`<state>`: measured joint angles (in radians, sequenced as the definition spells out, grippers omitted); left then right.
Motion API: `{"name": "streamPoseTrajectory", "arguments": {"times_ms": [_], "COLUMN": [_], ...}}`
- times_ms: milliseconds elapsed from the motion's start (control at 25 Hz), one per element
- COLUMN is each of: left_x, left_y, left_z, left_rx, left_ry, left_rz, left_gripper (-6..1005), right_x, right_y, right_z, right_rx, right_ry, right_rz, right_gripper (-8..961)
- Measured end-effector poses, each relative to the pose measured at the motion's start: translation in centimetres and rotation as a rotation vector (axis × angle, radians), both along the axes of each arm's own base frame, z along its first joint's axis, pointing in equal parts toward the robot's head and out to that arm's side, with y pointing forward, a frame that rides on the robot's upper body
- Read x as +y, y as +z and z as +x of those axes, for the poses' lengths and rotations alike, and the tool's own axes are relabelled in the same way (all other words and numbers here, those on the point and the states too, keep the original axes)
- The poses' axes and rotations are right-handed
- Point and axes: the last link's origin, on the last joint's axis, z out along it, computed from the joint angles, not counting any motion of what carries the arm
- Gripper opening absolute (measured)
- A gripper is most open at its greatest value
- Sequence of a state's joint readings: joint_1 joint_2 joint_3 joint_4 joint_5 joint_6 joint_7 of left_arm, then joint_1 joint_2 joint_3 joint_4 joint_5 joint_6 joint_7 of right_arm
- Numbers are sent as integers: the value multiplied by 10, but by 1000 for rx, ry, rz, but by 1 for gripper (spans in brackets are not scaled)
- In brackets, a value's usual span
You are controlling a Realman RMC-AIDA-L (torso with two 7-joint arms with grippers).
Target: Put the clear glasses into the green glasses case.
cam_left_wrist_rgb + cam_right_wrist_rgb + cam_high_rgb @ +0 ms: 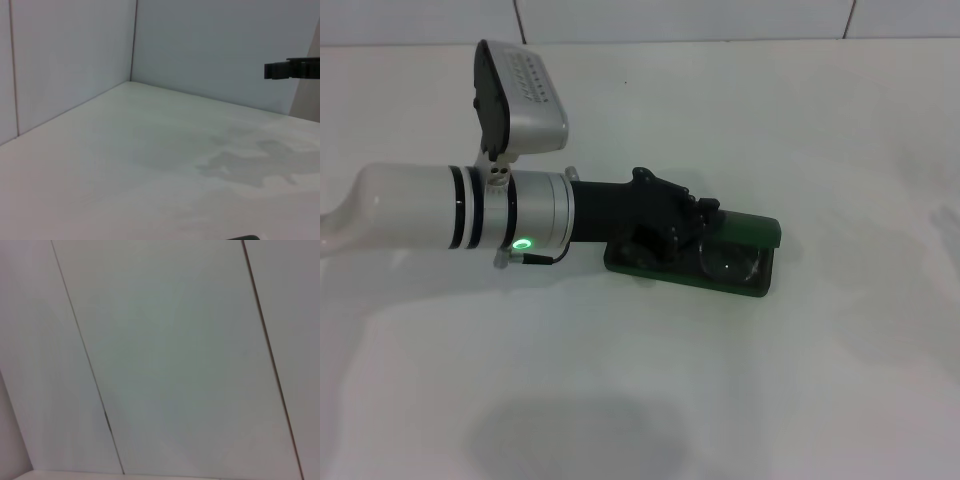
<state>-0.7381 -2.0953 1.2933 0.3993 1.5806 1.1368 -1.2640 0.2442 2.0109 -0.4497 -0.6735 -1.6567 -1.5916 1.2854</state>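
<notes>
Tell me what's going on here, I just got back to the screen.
The left arm reaches across the table, its gripper down over the open green case. The clear glasses lie inside the case, a lens showing by the fingers. The fingers are nearly shut. The lid stands up behind. The right arm is out of the head view.

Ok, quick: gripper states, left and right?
Left gripper: over the open green glasses case, at the clear glasses; nearly closed.
Right gripper: not in view.
</notes>
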Motion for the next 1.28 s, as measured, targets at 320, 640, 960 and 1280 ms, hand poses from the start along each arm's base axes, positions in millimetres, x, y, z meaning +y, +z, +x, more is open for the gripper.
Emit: {"name": "streamPoseTrajectory", "arguments": {"times_ms": [320, 640, 960, 1280], "left_x": [-5, -8, -16, -21], "left_y": [-1, -2, -3, 3], "left_z": [-5, -7, -15, -12], "left_rx": [3, -3, 8, -34], "left_ry": [7, 10, 19, -7], "left_rz": [-15, -27, -40, -51], "left_gripper": [113, 114, 116, 117], "right_x": [0, 1, 0, 0], "right_y": [-1, -1, 0, -1], "right_z": [-1, -1, 0, -1], "right_rx": [0, -1, 1, -1], "right_ry": [3, 4, 1, 3], "right_rz": [-3, -4, 1, -4], "right_gripper": [109, 110, 111, 112]}}
